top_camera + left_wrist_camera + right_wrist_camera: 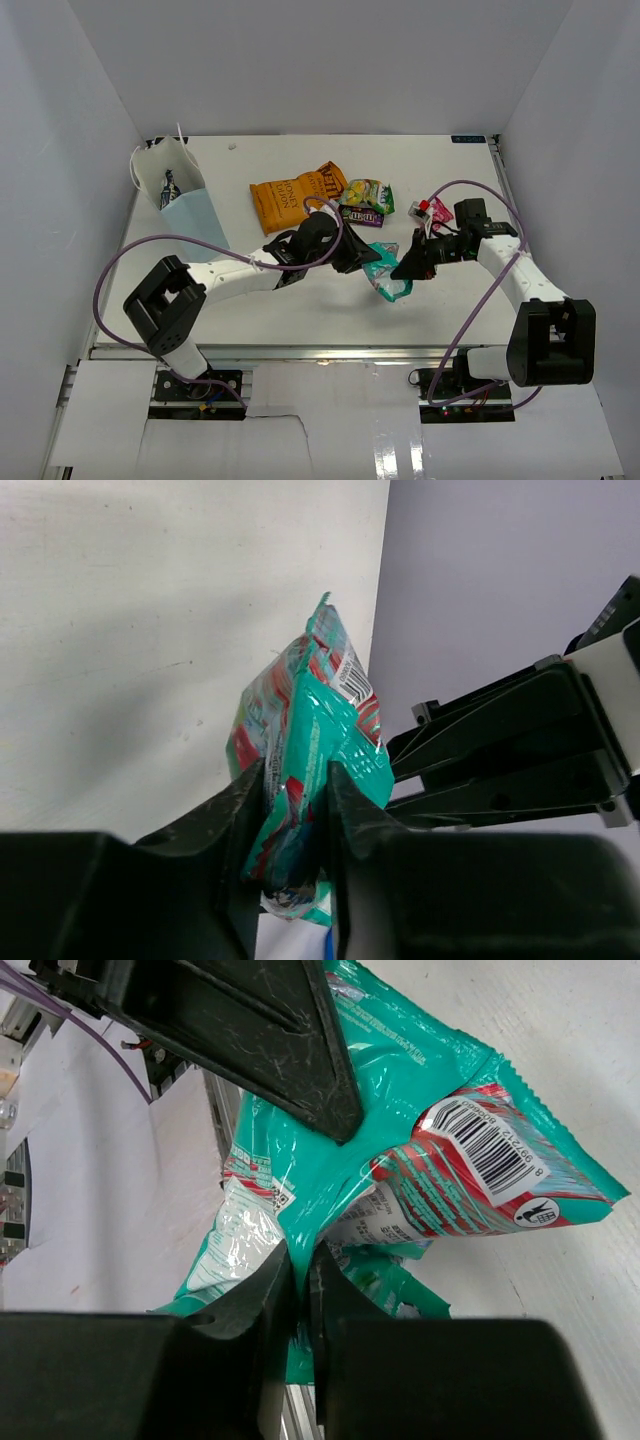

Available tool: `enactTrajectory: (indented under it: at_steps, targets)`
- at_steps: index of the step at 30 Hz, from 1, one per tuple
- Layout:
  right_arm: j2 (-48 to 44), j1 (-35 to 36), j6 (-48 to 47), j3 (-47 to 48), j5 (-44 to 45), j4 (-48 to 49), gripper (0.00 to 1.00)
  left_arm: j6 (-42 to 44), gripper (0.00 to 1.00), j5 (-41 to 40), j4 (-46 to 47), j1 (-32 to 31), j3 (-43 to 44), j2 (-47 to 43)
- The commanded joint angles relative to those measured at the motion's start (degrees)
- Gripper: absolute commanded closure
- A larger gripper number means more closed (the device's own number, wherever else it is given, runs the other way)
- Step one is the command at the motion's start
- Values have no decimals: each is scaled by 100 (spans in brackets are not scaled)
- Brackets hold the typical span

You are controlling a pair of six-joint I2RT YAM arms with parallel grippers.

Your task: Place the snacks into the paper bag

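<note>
The paper bag (190, 210) stands upright at the far left of the table (300, 310), with a dark packet (170, 186) showing in its open mouth. To its right the orange bag (290, 197) lies flat. The yellow-green packet (369, 191) and the dark purple packet (360, 214) lie just beside its right end, touching each other. The teal bag (388, 283) is at mid-table between both grippers; it clears the surface. The left gripper (295, 780) has its jaws closing on the teal bag's body. The right gripper (300, 1260) has its jaws pinched almost together on the bag's edge. The pink packet (428, 209) lies furthest right.
</note>
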Motion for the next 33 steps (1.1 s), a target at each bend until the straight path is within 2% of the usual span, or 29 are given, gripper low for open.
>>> enactTrajectory:
  at_steps: [1, 4, 5, 7, 10, 15, 17, 21, 24, 25, 28, 29, 33]
  targets:
    - [-93, 21, 14, 300, -432, -45, 82, 46, 70, -145, -34, -32, 44, -256]
    - [-93, 21, 14, 370, -362, -45, 58, 169, 80, -286, -305, -32, 71, -388]
    - [-102, 21, 14, 396, -336, -80, 44, 326, 82, -425, -437, -24, 114, -441]
    - [-154, 21, -47, 475, -301, -124, 32, 537, 87, -593, -988, -23, 246, -625]
    - [-242, -31, -135, 747, -204, -204, 21, 1108, 93, -1233, -2051, 38, 588, -985]
    - [-313, -269, -257, 1258, 7, -379, 16, 2056, 99, -2543, -3688, 336, 1300, -1890]
    - [-321, -295, -293, 1267, 77, -379, 16, 2321, 100, -2834, -4313, 599, 1862, -2330]
    - [-286, -339, -337, 1092, 95, -327, 16, 3024, 100, -3650, -5497, 1179, 3284, -2516]
    - [-216, -374, -337, 1038, 60, -327, 16, 3665, 100, -4003, -5913, 1689, 4568, -2183]
    - [-199, -383, -355, 1021, 51, -318, 16, 3980, 100, -4126, -6088, 1978, 5232, -1903]
    - [-181, -392, -346, 1003, 60, -318, 16, 4439, 100, -4127, -6335, 2488, 6229, -1410]
    - [-181, -392, -363, 1003, 60, -318, 16, 4684, 100, -4066, -6371, 2899, 6806, -1086]
    - [-181, -392, -407, 959, 139, -344, 16, 4924, 100, -3741, -6433, 3895, 7496, -548]
